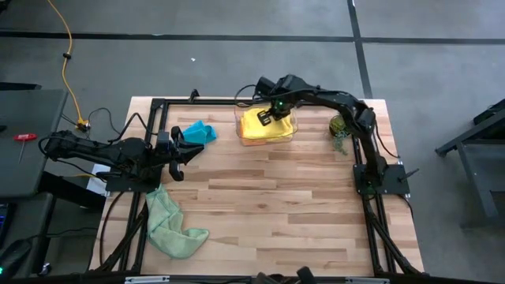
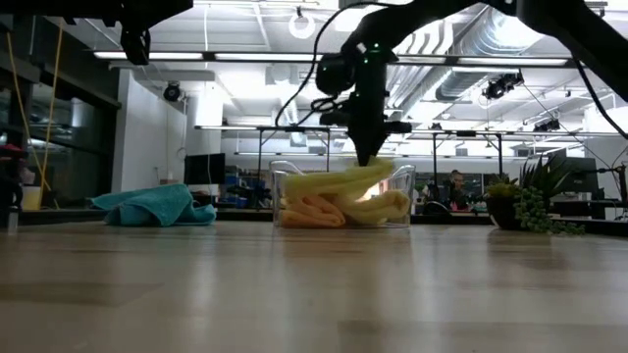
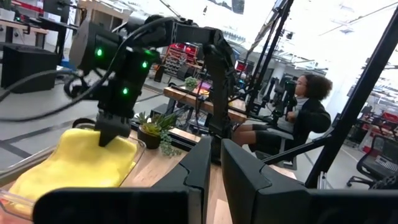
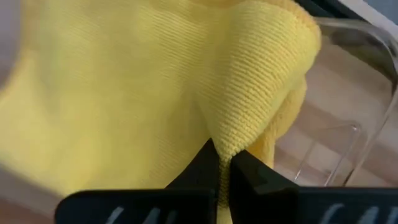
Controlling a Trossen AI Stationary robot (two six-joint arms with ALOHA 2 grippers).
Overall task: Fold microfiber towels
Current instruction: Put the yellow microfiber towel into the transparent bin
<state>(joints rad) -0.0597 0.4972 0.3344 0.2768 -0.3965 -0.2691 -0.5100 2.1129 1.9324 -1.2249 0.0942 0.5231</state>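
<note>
right gripper: point(image 1: 266, 118) down in the clear plastic bin point(image 1: 292, 136) at the table's far edge, fingers pressed together on a raised pinch of the top yellow towel point(image 4: 155, 93); the right wrist view shows the cloth gathered into a ridge just where the fingertips meet.
yellow towel: draped over the top of the pile in the bin, one part bulging above the rim in the low view; not yet let go, as far as i can judge.
rest of the bin: an orange towel point(image 2: 312, 211) lies folded under the yellow one; whether a second yellow cloth is beneath cannot be told.
left gripper: point(image 1: 179, 150) waits above the table's left side, near the teal-blue towel point(image 1: 197, 132); fingers nearly together with a thin gap, nothing between them.
teal-blue towel: a loose heap on the wood, well left of the bin, unfolded.
light green towel: point(image 1: 170, 223) crumpled and strung out near the table's left front, unfolded.
potted plant: point(image 1: 339, 130) just right of the bin, out of the way.
progress: well under way by my reading; two cloths lie rumpled on the table and the others are folded in the bin.
left to do: let go of the yellow towel in the bin, then fold the teal-blue and light green towels.
</note>
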